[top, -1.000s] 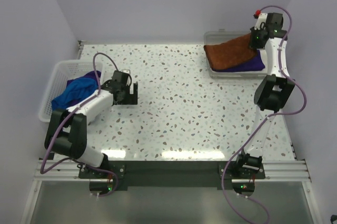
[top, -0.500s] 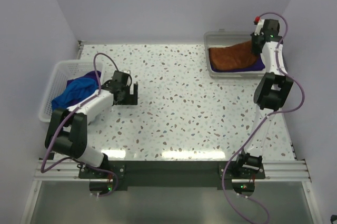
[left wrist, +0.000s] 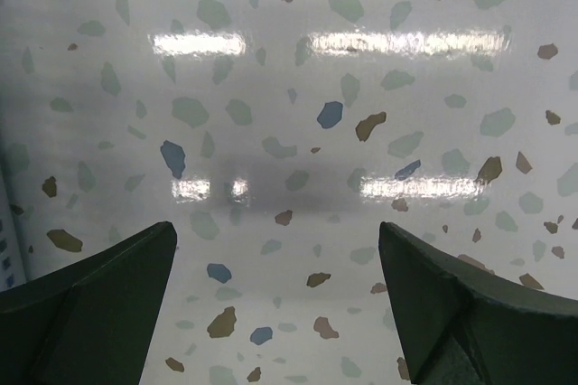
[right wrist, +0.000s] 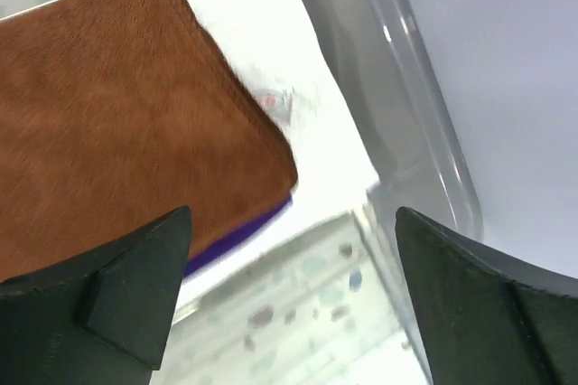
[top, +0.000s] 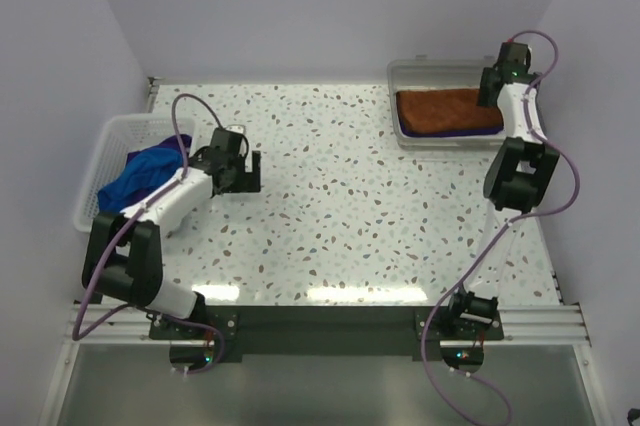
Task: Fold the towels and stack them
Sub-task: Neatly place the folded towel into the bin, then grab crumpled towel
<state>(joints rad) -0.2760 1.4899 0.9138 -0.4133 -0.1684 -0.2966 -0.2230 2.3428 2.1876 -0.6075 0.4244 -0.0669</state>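
At one o'clock the rust-brown towel [top: 447, 111] lies folded on a purple towel [right wrist: 239, 236] in the tray [top: 420, 70], so the right gripper [right wrist: 293, 218] hangs wide and empty; the left gripper [left wrist: 275, 236] gapes empty near the nine o'clock basket [top: 112, 122]

Illum.: bright, even, overhead source. Top view: sharp throughout; glare strips on table [top: 350, 196] at 6 o'clock edge; shadows under arms faint and soft. Left wrist view: glare bars at 12 o'clock and centre, grey shadow smudge across centre; focus OK. Right wrist view: motion blur, worst on white sheet [right wrist: 271, 60] and tray [right wrist: 424, 132] rim, 12–3 o'clock; rust-brown towel [right wrist: 117, 114] nap softened.
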